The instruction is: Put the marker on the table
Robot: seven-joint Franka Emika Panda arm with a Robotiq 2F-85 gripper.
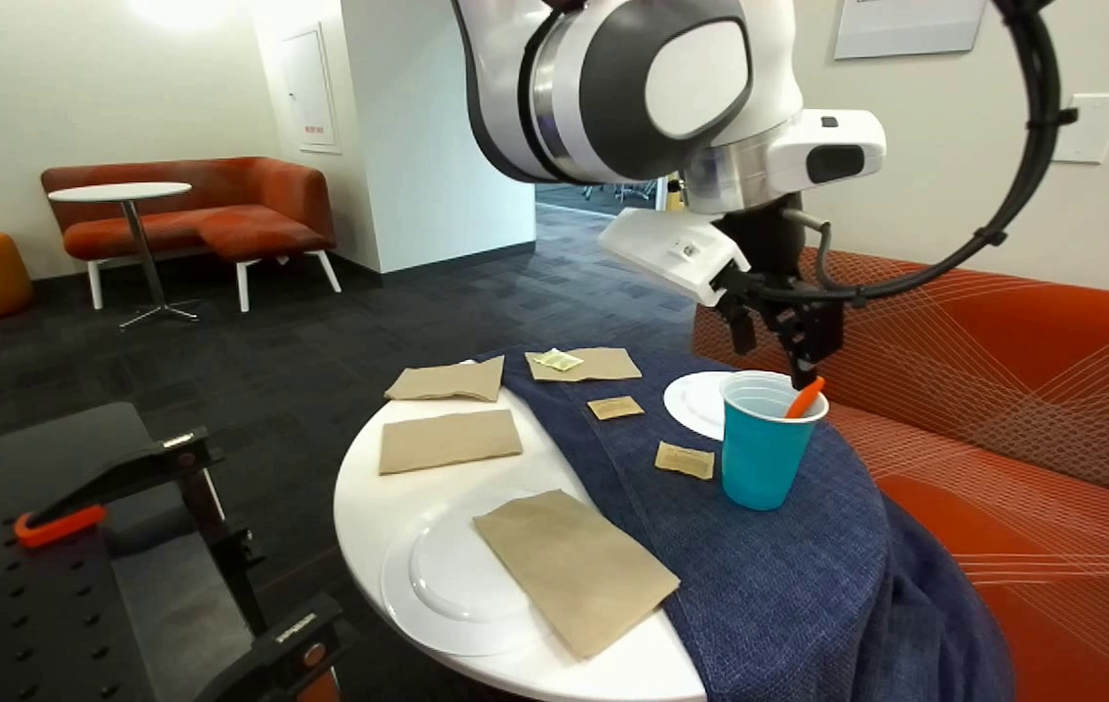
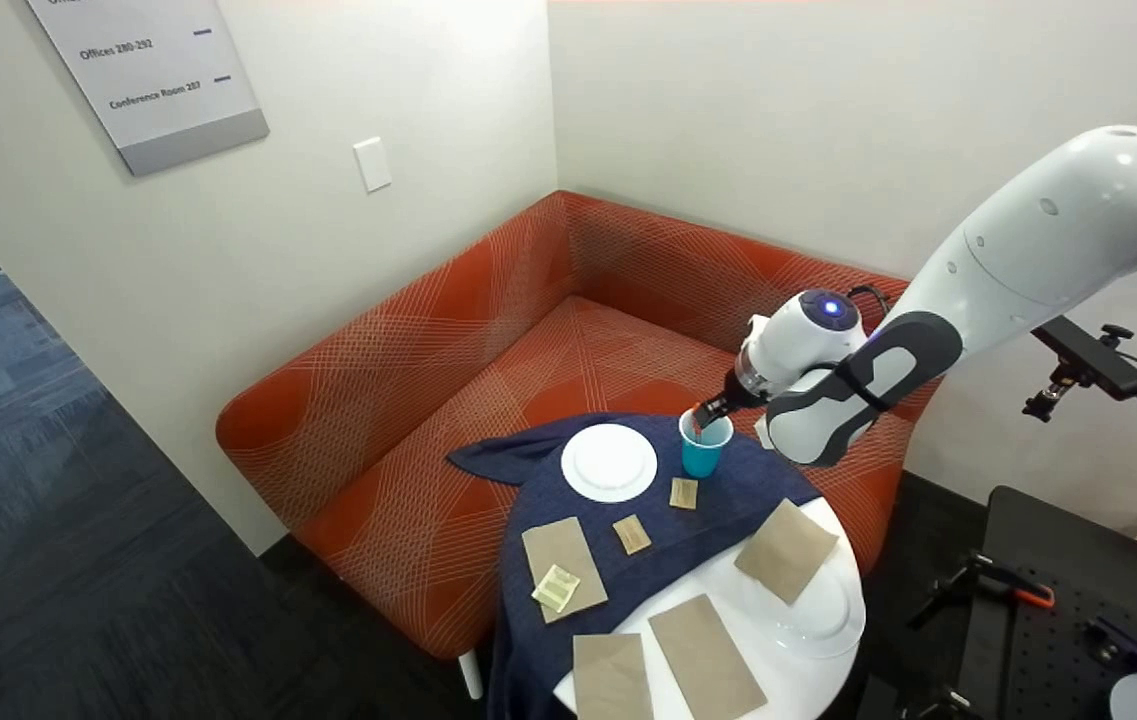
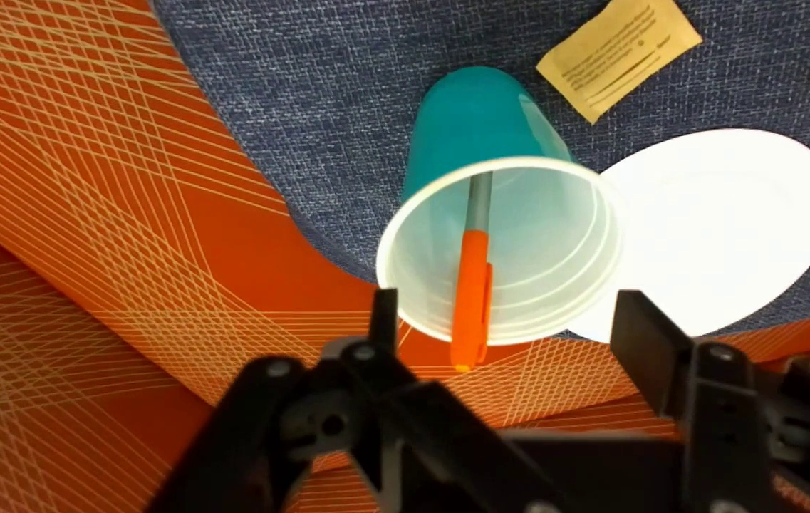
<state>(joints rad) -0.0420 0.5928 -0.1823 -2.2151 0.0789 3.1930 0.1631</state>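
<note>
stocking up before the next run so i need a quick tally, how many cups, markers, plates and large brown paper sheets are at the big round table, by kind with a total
Teal cup: 1
Marker, standing in the cup: 1
Plates: 2
Large brown paper sheets: 4
Total: 8
</note>
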